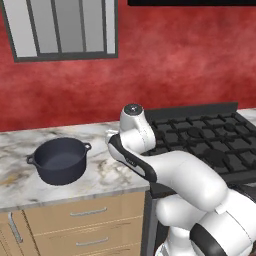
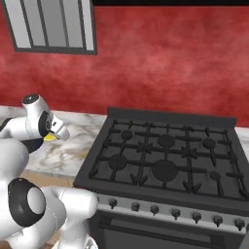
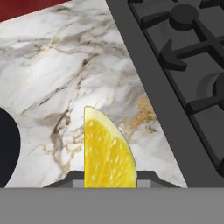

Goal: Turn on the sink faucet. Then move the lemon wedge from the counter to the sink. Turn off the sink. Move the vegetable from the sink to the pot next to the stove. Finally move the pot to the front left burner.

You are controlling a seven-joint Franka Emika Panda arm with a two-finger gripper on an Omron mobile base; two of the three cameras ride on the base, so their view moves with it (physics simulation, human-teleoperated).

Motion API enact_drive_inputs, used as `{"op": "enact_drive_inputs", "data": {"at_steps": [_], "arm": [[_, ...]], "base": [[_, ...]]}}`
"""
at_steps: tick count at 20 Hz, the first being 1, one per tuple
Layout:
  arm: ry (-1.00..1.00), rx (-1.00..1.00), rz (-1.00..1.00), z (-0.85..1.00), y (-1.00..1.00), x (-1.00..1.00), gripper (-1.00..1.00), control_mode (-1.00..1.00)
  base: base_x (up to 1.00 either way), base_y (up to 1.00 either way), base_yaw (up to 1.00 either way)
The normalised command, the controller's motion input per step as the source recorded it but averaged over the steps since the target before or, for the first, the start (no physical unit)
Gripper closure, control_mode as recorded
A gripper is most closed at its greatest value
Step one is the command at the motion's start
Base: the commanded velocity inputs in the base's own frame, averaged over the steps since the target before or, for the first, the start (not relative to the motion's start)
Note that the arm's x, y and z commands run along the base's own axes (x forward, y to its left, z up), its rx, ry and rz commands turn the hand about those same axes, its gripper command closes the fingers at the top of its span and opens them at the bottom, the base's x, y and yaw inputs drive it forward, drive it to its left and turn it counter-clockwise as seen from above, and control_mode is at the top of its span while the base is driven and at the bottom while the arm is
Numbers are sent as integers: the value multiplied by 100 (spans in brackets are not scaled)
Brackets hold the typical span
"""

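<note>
Gripper (image 3: 109, 181) jaws are closed on the lemon wedge (image 3: 107, 153), which stands up between the two dark tips at the bottom of the hand view. That wedge is a bright yellow crescent, one edge straight and upright, the other a smooth curve with a pale rind line, its flesh mottled orange-yellow. From the right base view a speck of the same yellow shows under the white wrist, at the hand's tip, held above the counter (image 2: 68, 155).

Below the wedge lies that counter, white-grey marble streaked with brown and black veins, with one sandy brown patch close to the stove's edge. To the wedge's right in the hand view runs the flat, dark grey rim of the stove (image 3: 153, 87), and beyond it the black cast grates and round burner caps. A dark curved shape cuts in at the left edge of the hand view; I cannot tell for sure what it is.

Seen from the left base view, the pot (image 1: 61, 161) sits on the marble, left of the arm and well apart from the stove (image 1: 210, 140). It is dark grey, round and low-walled, with two small loop handles, and its inside looks bare. Under the marble are tan wooden cabinets (image 1: 90, 225) with slim metal pulls. Behind everything rises a rough red wall (image 1: 175, 60), and a grey-framed window (image 1: 65, 27) is set in it above the pot.
</note>
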Motion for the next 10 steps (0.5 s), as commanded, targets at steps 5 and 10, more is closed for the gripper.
{"op": "enact_drive_inputs", "data": {"at_steps": [5, 10], "arm": [[0, 0, 0, 0, 0, 0, 100, 100], [0, 0, 0, 0, 0, 0, 100, 100]], "base": [[50, 1, -2], [46, 2, 0]]}}
